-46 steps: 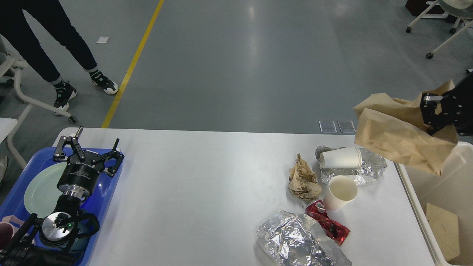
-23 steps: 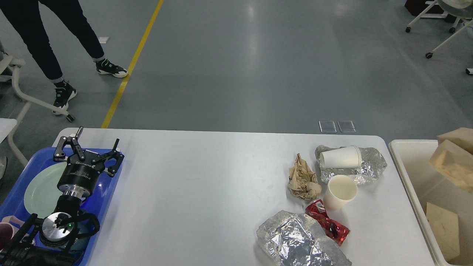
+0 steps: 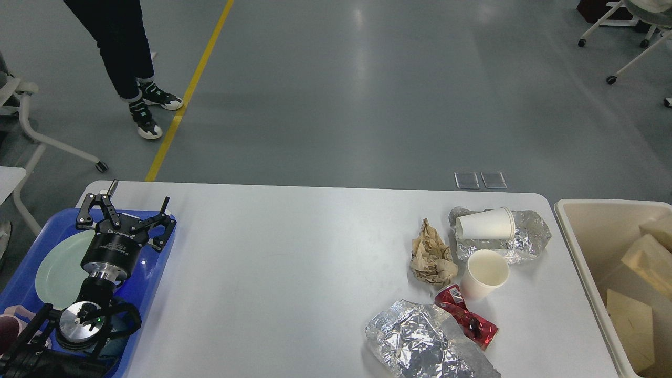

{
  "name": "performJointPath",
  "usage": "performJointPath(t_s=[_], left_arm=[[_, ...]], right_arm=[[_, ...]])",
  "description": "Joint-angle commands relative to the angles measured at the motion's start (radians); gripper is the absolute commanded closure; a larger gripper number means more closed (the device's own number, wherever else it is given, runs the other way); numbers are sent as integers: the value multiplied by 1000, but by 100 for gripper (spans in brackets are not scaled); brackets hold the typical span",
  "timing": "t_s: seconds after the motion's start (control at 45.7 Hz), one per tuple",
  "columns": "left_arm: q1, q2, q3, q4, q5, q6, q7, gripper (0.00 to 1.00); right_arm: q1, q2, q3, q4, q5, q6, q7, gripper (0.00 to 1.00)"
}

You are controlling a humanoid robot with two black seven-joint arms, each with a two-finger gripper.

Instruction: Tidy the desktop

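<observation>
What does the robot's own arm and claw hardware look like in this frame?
Only the left arm shows. Its left claw has two black skeletal linkage fingers on a black cylindrical body with white lettering, too small to read. Below sits a silver collar, then a round silver joint cap with a green light and black cables. The right claw is out of view.

- the desktop (image 3: 294, 273): large white rectangular tabletop, smooth and matte, with rounded far corners
- lies flat, spanning most of the view's width
- its middle and left stretch is bare; litter sits on its right part
</observation>
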Motion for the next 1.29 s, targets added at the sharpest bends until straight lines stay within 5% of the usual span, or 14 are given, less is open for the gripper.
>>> performJointPath(t_s=[0.0,0.175,0.547,0.613,0.7,0.744,1.269], left_arm=[[0,1,0,0,0,1,-1,3],[-2,0,0,0,-1,0,-1,3],[-2,1,0,0,0,1,-1,3],[-2,0,0,0,0,0,-1,3],[0,0,0,0,0,0,-1,3],[0,0,0,0,-1,0,-1,3],[0,0,0,0,0,0,-1,3]], right_arm=[[-126,56,77,-75,-1,-77,-6,100],[-249,131,103,-196,0,-93,-8,100],[-314,161,121,-202,2,-97,-8,100],[-315,161,120,-202,2,-105,-8,87],[-314,162,117,-205,3,-134,-6,18],[-312,164,117,-205,5,-156,-5,0],[-303,156,117,-217,7,-153,-9,0]])
